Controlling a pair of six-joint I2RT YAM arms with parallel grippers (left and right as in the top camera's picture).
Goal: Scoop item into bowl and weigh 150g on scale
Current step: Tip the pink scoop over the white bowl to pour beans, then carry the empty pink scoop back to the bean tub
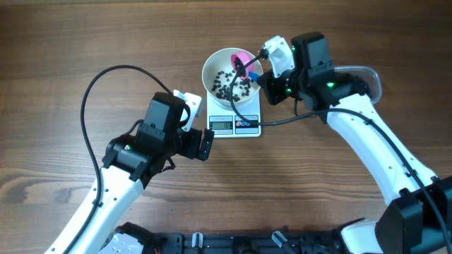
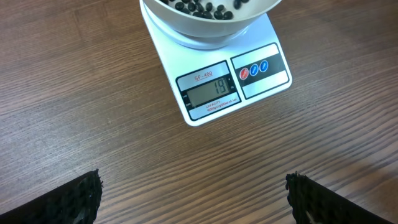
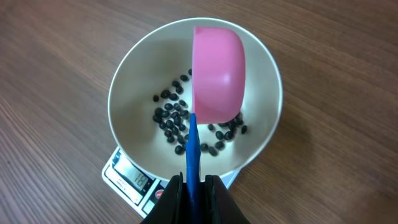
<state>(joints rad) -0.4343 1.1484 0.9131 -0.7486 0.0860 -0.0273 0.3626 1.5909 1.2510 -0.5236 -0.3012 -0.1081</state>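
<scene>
Well, the right gripper (image 3: pixel 193 186) pinches the pink scoop (image 3: pixel 217 74) by its blue handle, tipped over the bowl (image 3: pixel 130 93) of beans (image 3: pixel 171 115) on the scale (image 2: pixel 261 81). The left gripper (image 2: pixel 196 194) gapes empty nearby, and a clear tub (image 1: pixel 374 77) sits under the right arm.

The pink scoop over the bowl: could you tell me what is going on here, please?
The right gripper is shut on the blue handle of the pink scoop, which is tipped over above the white bowl on the scale. Only a thin scatter of black beans lies in the bowl. The left gripper hangs open over the table in front of the scale, holding nothing.
</scene>
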